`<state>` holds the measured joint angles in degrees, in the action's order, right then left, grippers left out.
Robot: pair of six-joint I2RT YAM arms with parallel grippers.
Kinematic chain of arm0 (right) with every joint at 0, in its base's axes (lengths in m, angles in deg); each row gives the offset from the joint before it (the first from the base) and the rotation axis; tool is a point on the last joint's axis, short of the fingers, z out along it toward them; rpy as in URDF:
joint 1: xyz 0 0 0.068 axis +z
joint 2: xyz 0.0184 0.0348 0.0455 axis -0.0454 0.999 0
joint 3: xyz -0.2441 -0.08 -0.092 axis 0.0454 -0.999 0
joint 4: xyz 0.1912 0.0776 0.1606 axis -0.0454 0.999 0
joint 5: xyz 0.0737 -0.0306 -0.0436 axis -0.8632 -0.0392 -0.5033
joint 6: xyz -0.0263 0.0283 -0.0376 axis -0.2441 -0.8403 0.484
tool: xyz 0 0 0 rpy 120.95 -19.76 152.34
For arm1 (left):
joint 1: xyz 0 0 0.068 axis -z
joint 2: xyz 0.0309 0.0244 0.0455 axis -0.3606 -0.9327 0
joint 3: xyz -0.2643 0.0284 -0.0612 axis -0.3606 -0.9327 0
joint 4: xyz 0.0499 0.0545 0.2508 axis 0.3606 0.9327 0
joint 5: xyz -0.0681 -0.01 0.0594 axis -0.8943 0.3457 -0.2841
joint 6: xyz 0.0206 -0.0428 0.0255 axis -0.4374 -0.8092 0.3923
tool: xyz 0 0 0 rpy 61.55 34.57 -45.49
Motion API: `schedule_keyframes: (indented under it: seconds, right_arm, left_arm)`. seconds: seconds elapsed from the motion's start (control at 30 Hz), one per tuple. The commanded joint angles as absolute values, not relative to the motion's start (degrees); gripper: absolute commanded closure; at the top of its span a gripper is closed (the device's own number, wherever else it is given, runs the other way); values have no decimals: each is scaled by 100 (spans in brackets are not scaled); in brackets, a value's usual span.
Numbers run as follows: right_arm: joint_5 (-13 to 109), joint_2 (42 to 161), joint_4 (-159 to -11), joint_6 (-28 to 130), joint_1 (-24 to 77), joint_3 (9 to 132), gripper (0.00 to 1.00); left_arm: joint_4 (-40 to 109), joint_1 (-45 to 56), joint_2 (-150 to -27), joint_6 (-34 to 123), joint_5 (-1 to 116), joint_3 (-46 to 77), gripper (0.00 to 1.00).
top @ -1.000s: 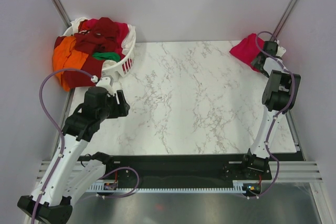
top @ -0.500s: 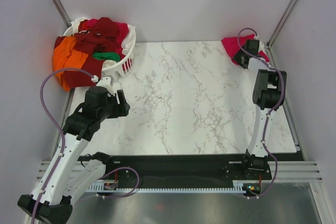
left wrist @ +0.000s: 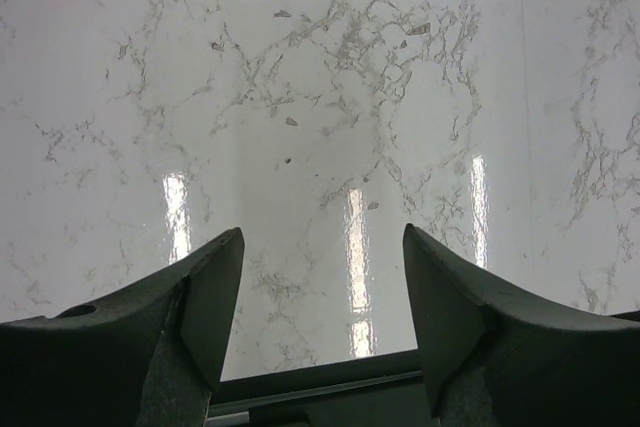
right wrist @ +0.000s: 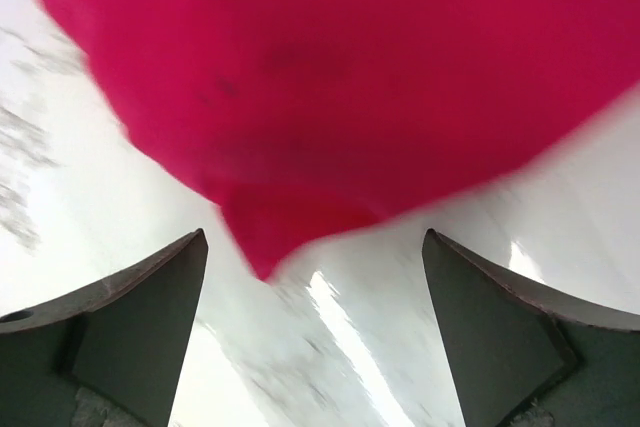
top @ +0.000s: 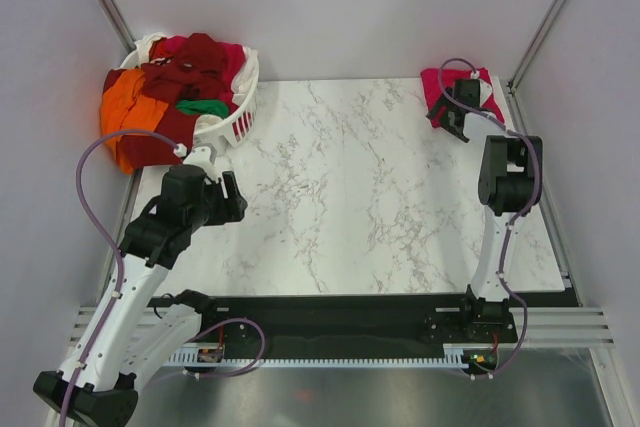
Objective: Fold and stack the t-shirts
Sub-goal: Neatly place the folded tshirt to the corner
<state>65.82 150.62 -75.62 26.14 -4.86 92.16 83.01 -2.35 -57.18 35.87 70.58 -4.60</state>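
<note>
A crimson-pink t-shirt (top: 484, 87) lies folded fairly flat at the table's far right corner; it fills the top of the right wrist view (right wrist: 330, 77). My right gripper (top: 447, 117) is open and empty, hovering at the shirt's near left edge, with the cloth's corner between but beyond the fingers (right wrist: 130, 317). Dark maroon (top: 190, 62), orange (top: 122, 112), green (top: 203, 106) and white shirts are heaped in a white laundry basket (top: 240, 125) at the far left. My left gripper (top: 232, 197) is open and empty over bare marble (left wrist: 330, 147).
The white slotted basket overhangs the table's far left corner, with orange and maroon cloth spilling over its left side. Grey walls and metal posts close in the back and sides. The black base rail (top: 340, 322) runs along the near edge.
My right gripper has swung left along the far edge, from the shirt's right side to its left side. The crimson-pink shirt has shifted left and flattened. The left arm has not moved.
</note>
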Motion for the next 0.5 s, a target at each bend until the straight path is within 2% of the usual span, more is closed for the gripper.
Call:
schedule_keyframes:
  seconds: [0.0, 0.17, 0.27, 0.3, 0.37, 0.4, 0.47]
  right_arm:
    - [7061, 14241, -6912, 2927, -585, 8543, 3]
    - [6641, 13054, -6955, 3094, -577, 7796, 3]
    - [5823, 12824, -7481, 3164, -577, 7943, 13]
    - [5735, 12894, -7492, 3139, -585, 8118, 32]
    - [5454, 13376, -7431, 3077, -594, 8952, 59]
    - [5418, 13604, -7405, 3025, -603, 9259, 78]
    - [5303, 14404, -7343, 2989, -620, 10191, 94]
  left_arm:
    - [8140, -215, -5683, 3428, 7226, -475, 28]
    - [8140, -224, -5657, 3419, 7244, -484, 28]
    - [8149, -224, -5648, 3419, 7235, -484, 28]
    - [8140, -224, -5648, 3419, 7235, -484, 28]
    - [8140, -224, -5613, 3419, 7244, -484, 28]
    - [8149, -215, -5604, 3411, 7261, -484, 28]
    - [8131, -224, -5551, 3402, 7296, -484, 28]
